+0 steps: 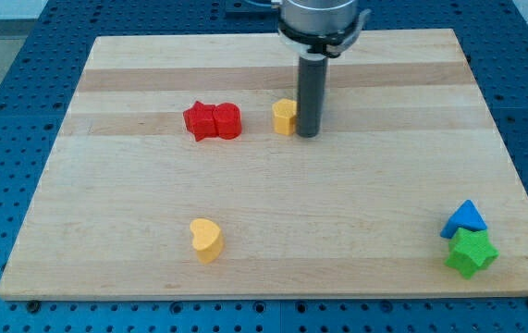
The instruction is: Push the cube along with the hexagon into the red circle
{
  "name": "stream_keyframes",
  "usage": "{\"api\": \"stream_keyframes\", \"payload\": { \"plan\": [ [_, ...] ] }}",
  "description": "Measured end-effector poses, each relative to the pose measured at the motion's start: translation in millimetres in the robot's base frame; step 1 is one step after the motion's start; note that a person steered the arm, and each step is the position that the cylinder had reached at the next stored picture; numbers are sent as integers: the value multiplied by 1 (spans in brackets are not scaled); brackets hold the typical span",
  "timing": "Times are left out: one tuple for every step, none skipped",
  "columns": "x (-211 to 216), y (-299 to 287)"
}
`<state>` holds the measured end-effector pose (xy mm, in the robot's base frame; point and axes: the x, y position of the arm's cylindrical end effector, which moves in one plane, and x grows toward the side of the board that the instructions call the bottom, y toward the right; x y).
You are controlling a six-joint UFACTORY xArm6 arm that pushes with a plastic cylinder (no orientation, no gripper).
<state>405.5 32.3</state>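
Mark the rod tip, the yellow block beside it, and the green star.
my tip (308, 135), camera view, rod's bottom end.
yellow block (284, 117), camera view, top face.
green star (471, 252), camera view, top centre.

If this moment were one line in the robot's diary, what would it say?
my tip touching yellow block's right | red blocks left of it, apart | push pending

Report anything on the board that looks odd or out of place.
Nothing stands out. My tip touches the right side of the yellow block; the red blocks lie to its left. All blocks sit flat on the board.
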Motion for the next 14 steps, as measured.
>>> {"api": "stream_keyframes", "payload": {
  "plan": [
    [0,-21],
    [2,-30],
    [29,27],
    [-3,43],
    [-20,36],
    [-13,30],
    [0,44],
    [7,42],
    [17,53],
    [-10,115],
    [-80,135],
    [-118,110],
    [-110,66],
    [-79,55]
  ]
}}
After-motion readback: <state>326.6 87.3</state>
